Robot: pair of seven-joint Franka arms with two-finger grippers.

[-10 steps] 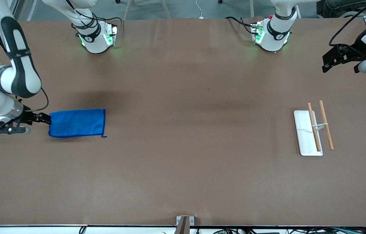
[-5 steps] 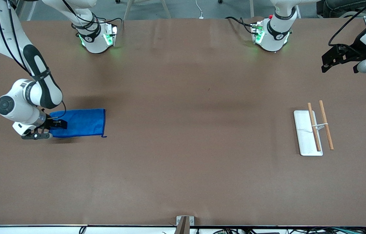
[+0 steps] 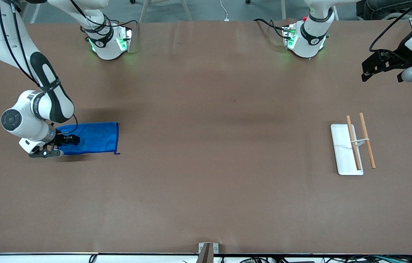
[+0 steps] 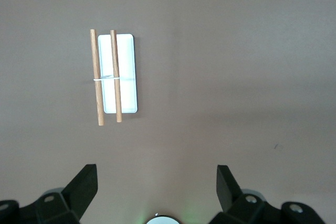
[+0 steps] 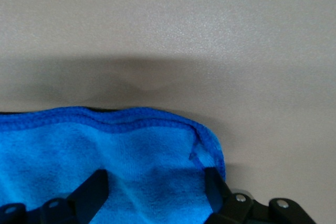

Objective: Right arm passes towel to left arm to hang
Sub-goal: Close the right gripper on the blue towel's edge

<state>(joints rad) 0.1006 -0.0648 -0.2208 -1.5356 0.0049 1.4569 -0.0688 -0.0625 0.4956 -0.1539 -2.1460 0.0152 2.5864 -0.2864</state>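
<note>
The blue towel (image 3: 90,138) lies flat on the brown table (image 3: 206,164) toward the right arm's end, its long axis running along the table's length from one arm's end toward the other, with a small loop tag (image 3: 117,152) at the corner nearer the front camera, pointing toward the middle of the table. The right gripper (image 3: 67,140) is low over the towel's outer short edge with its fingers (image 5: 97,187) spread apart on the cloth, one at that edge near a corner and the other farther in. The left gripper (image 3: 383,69) waits high over the left arm's end of the table, fingers (image 4: 84,182) spread wide and holding nothing, well apart from the rack (image 3: 352,144) of a white tray and two wooden rods.
</note>
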